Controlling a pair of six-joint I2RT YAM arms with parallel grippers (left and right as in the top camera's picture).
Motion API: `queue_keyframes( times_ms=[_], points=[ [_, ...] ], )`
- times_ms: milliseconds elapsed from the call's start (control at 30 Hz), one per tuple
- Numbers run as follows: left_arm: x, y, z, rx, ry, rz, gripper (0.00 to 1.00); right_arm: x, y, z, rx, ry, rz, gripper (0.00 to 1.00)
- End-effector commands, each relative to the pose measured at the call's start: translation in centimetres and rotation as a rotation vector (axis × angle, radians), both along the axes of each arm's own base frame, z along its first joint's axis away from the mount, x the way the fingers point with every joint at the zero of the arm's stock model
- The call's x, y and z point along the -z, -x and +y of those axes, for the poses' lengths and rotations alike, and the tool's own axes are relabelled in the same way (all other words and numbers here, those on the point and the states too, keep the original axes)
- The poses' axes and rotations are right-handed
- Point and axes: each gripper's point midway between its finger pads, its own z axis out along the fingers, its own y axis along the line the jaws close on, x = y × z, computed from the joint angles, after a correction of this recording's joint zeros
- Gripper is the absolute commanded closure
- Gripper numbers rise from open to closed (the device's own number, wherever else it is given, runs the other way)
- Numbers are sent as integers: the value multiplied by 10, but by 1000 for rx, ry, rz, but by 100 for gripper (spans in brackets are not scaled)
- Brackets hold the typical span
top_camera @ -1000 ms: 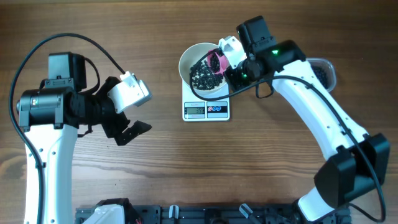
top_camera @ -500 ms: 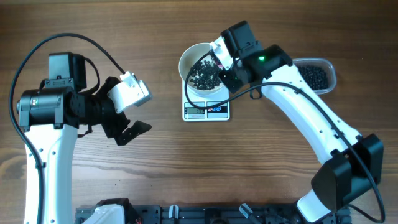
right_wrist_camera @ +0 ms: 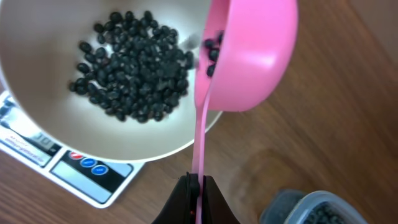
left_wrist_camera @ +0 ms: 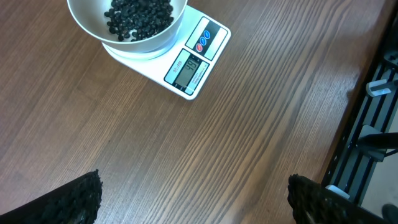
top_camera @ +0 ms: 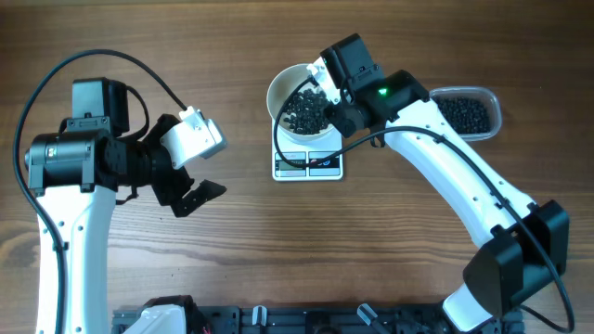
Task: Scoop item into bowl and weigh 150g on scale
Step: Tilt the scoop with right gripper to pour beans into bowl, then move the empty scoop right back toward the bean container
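Right gripper (right_wrist_camera: 196, 186) clamped on thin handle of pink scoop (right_wrist_camera: 249, 56), scoop tipped on edge over rim of white bowl (right_wrist_camera: 37, 93). Black beans (right_wrist_camera: 134, 78) heaped in bowl, few at scoop mouth. Bowl sits on scale (right_wrist_camera: 74, 171); display digits too blurred to read. Left gripper (left_wrist_camera: 196, 205) well apart from scale, jaws wide apart, empty.

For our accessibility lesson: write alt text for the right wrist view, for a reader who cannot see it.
A pink plastic scoop, its thin handle pinched in the shut right claw, tilts over a round white bowl of tiny oval black beans standing on a flat white digital scale. A clear plastic tub shows bottom right.
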Motion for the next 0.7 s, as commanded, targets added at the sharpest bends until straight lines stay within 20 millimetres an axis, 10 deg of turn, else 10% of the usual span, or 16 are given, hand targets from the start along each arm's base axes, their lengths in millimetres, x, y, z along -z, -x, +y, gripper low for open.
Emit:
queue_keyframes(
  times_ms=[0, 667],
  points=[
    [-11, -1, -3, 20, 17, -44, 0, -1, -4, -3, -1, 90, -52, 96],
    [-11, -1, -3, 19, 17, -44, 0, -11, 0, 4, -25, 183, -115, 96]
  ],
)
